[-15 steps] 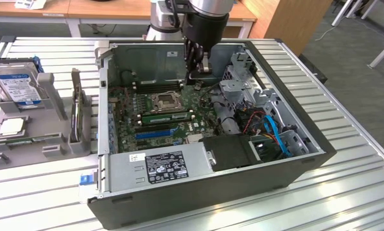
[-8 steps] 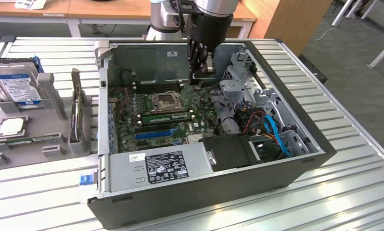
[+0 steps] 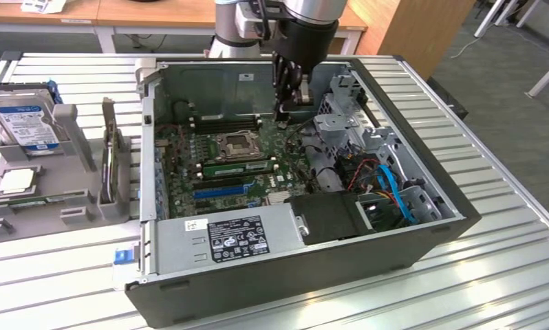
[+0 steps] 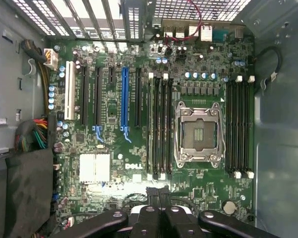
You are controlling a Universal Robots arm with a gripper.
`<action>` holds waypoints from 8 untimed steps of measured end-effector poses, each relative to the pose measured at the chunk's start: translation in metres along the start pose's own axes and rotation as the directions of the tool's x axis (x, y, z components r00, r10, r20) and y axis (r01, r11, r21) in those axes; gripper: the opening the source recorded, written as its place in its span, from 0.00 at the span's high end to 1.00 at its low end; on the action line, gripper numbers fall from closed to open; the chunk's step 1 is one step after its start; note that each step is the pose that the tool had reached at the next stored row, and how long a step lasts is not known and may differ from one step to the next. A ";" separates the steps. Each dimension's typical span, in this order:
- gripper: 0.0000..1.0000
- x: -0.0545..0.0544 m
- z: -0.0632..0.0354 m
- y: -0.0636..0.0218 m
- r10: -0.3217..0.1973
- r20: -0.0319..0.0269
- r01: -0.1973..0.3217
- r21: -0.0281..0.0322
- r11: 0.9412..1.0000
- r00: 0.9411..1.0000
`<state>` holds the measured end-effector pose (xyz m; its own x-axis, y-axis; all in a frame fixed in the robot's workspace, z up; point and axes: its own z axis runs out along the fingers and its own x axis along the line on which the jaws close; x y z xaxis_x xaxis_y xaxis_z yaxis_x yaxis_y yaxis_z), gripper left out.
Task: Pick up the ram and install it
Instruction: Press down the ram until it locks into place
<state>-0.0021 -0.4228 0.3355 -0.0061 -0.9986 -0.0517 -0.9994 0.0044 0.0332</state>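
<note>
Your ram, a thin green circuit-board stick, stands edge-on in a black plastic slot just below the square metal CPU socket, mid-frame in the exterior view. The black gripper hangs above centre, pinched together and holding nothing. Judge its seating by the white end latches, and press evenly.

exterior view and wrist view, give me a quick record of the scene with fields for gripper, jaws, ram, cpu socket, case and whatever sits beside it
gripper: inside the open pc case, over the motherboard
jaws: shut, nothing seen between them
ram: green stick seated on the motherboard between the cpu socket and the blue slot, apart from the gripper
cpu socket: uncovered, no cooler on it
pc case: lying on its side, open side up
tray: on the exterior view's left of the case, holds a hard drive
</note>
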 end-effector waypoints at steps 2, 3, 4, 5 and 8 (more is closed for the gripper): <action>0.90 0.000 -0.0001 -0.0018 0.000 0.000 0.000 0.000 1.000 1.000; 0.90 0.000 -0.0001 -0.0027 0.000 0.000 0.000 0.000 1.000 1.000; 0.90 0.000 -0.0001 -0.0037 0.000 0.000 0.000 0.000 1.000 1.000; 0.90 0.000 -0.0002 -0.0045 0.000 0.000 0.000 0.000 1.000 1.000; 0.90 0.000 -0.0002 -0.0050 0.000 0.000 0.000 0.000 1.000 1.000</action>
<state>0.0029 -0.4228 0.3355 -0.0059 -0.9987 -0.0516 -0.9994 0.0042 0.0332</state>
